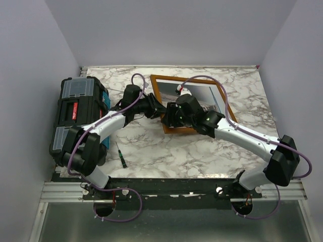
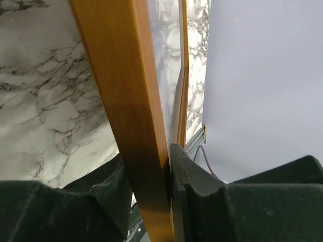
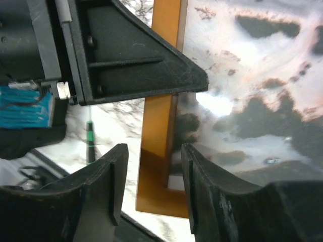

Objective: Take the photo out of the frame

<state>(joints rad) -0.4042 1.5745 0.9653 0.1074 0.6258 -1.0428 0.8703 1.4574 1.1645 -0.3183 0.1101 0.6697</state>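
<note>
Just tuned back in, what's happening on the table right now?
The left gripper is shut on a side rail of the frame. The right gripper is open, its fingers straddling that rail near a corner without pinching it. The photo sits inside the frame, so it is not yet out.

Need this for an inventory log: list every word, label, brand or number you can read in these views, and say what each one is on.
No text is legible in any view.
Red label on the black toolbox: pale marks, too small to read.
The frame and the photo: no writing visible.
</note>
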